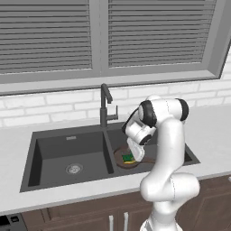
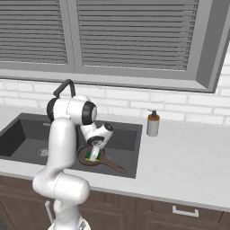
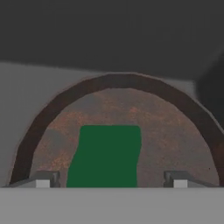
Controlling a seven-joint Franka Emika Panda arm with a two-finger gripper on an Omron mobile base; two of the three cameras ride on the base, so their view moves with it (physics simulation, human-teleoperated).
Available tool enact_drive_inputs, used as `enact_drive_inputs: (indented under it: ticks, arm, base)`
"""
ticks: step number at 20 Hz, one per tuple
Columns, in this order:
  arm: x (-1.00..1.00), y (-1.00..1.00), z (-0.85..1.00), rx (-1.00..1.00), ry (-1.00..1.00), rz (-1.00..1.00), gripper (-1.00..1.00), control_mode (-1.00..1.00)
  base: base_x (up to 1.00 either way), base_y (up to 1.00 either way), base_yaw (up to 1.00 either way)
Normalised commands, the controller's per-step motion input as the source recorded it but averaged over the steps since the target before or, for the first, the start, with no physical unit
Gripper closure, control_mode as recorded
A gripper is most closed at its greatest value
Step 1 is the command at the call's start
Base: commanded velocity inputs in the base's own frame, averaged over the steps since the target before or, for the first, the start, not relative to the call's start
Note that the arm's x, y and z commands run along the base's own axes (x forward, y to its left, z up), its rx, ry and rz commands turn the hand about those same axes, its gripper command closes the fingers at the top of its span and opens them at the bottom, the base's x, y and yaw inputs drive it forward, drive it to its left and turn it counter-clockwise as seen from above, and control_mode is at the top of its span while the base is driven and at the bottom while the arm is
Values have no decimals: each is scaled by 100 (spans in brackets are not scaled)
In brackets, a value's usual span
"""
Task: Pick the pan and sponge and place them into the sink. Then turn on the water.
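sink (image 1: 67,135): set in the counter (image 2: 193,157), below the window (image 1: 103,36)
faucet (image 1: 105,104): behind the sink, at its centre divider
pan (image 2: 85,159): in the right basin, handle pointing toward the front right
sponge (image 3: 106,155): on the pan's floor
gripper (image 3: 112,180): just above the pan, one finger either side of the sponge
soap bottle (image 2: 153,123): on the counter, right of the sink

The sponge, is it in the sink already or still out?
In. The sponge lies inside the pan, in the right basin of the sink.
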Motion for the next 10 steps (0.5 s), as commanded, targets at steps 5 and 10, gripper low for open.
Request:
enact_drive_inputs:
  ticks: [5,10]
  arm:
    - [0,0,12,0,-8,0,-100,-100]
    - [-4,-7,58,0,-2,0,-100,-100]
  base:
    - [0,0,0]
    - [0,0,0]
